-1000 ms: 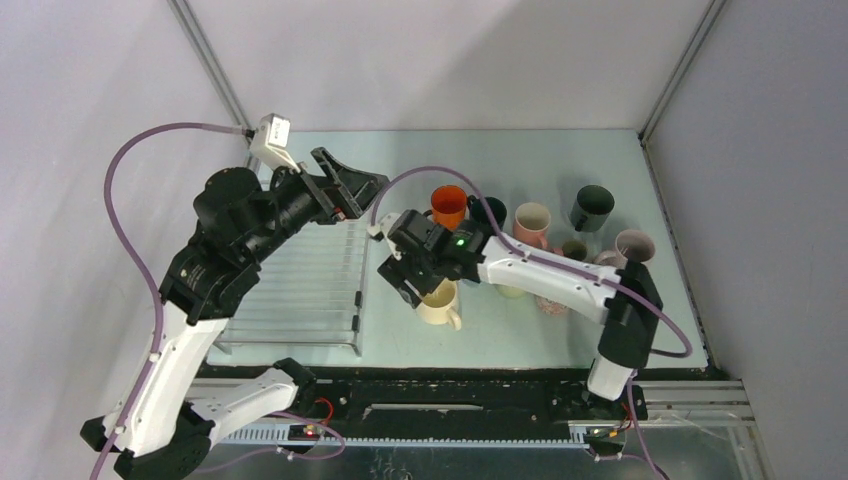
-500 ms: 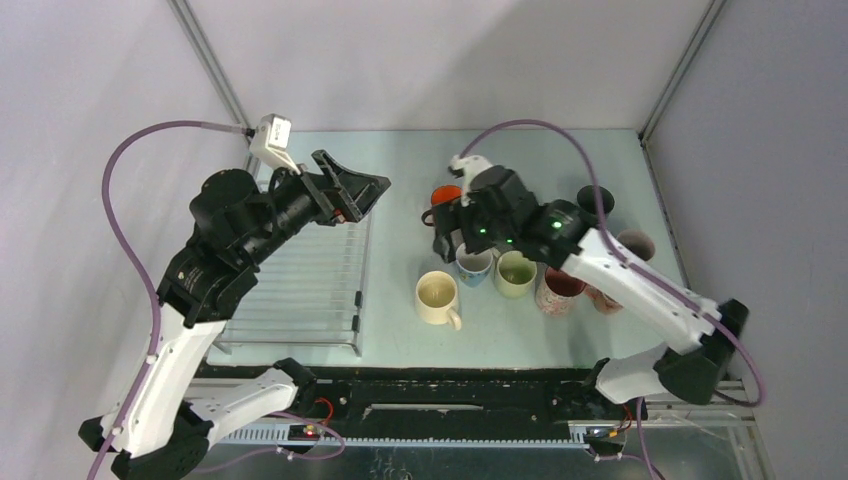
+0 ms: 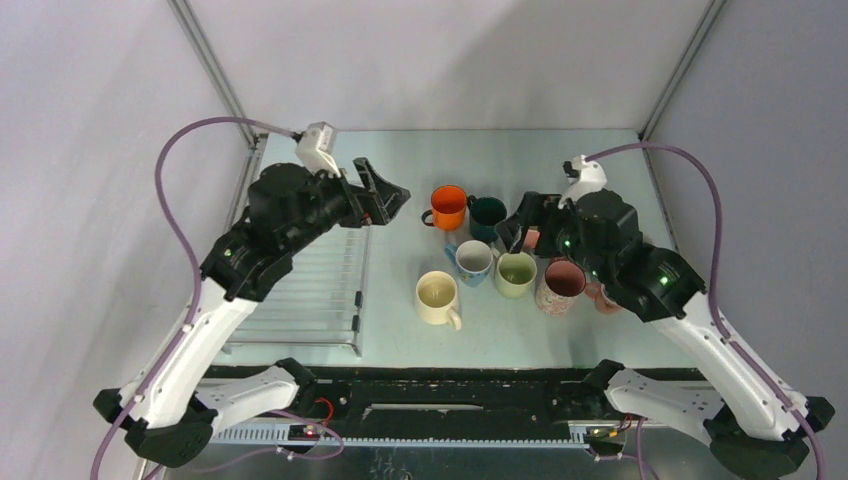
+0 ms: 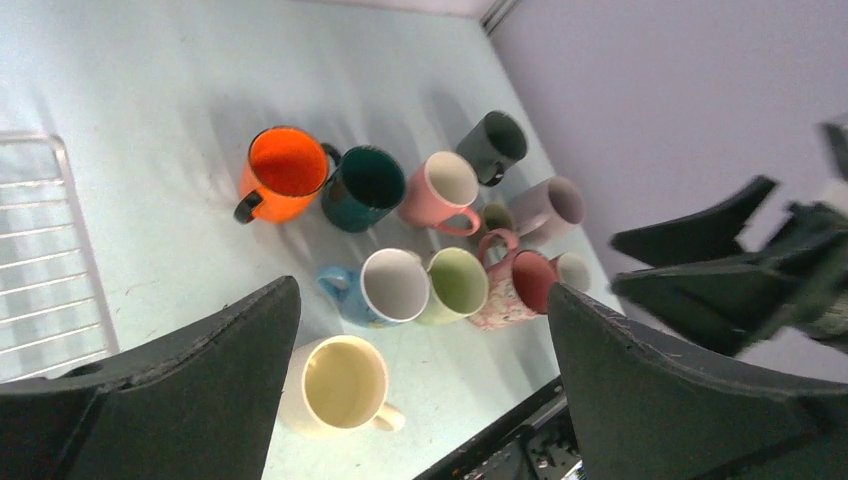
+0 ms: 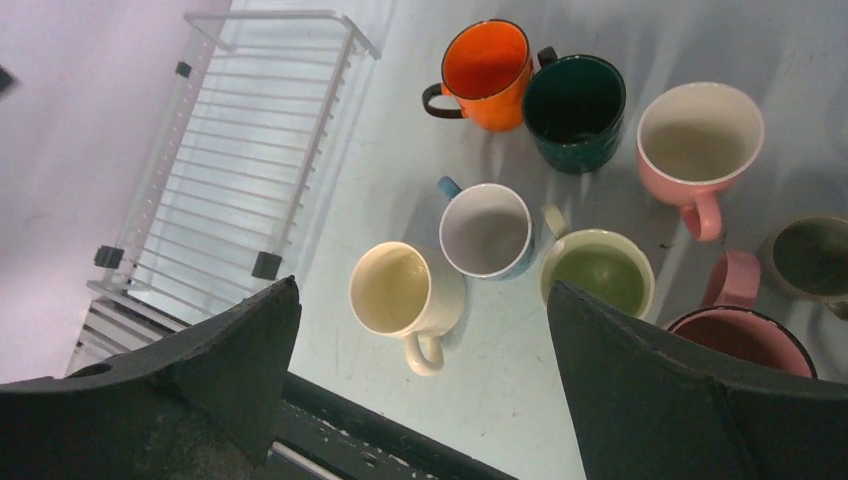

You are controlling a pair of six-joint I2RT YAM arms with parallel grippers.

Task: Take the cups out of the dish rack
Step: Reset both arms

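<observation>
Several cups stand upright in a cluster on the table, right of the dish rack (image 3: pixel 300 290): orange (image 3: pixel 448 205), dark teal (image 3: pixel 487 212), light blue (image 3: pixel 473 262), pale green (image 3: pixel 515 272), cream (image 3: pixel 437 297), pink patterned (image 3: pixel 562 283). The rack holds no cup where it shows; my left arm hides part of it. My left gripper (image 3: pixel 385 195) is open and empty, raised above the rack's far right corner. My right gripper (image 3: pixel 520 225) is open and empty, raised above the cluster's right side. The wrist views look down on the cups: cream (image 4: pixel 340 385), orange (image 5: pixel 487 70).
A pink cup (image 5: pixel 700 140), a dark grey cup (image 4: pixel 495 143) and an olive one (image 5: pixel 810 255) stand at the cluster's far right. The table's black front rail (image 3: pixel 450 385) runs below the cream cup. Grey walls enclose the table on three sides.
My right gripper left the cream cup, rose and drew back to the right over the cluster. My left arm shifted slightly right and lower. The cups stayed where they were.
</observation>
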